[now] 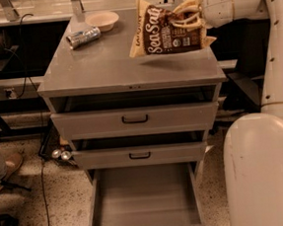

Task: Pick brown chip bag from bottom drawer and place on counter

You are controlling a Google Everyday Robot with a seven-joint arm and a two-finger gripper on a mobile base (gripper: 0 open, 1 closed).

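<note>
We see the claw point(185, 17) above the bench's point(108, 68) right rear corner, its fingers opening on the upper right part of the chip bag point(164, 36). The bag hangs tilted, mostly left of and below the claw, seemingly just clear of the bench top, with its shadow beneath it. The bottom drawer point(144, 196) stands pulled out. A can point(83, 37) and a bowl point(102, 19) sit near the left rear corner.

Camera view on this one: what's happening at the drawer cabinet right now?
The robot's gripper, reaching in from the right, is opening on the brown chip bag over the right rear part of the counter. The bag looks just above the surface and is not yet fully released. The bottom drawer stands pulled open below. A crushed can and a bowl sit at the counter's back left.
</note>
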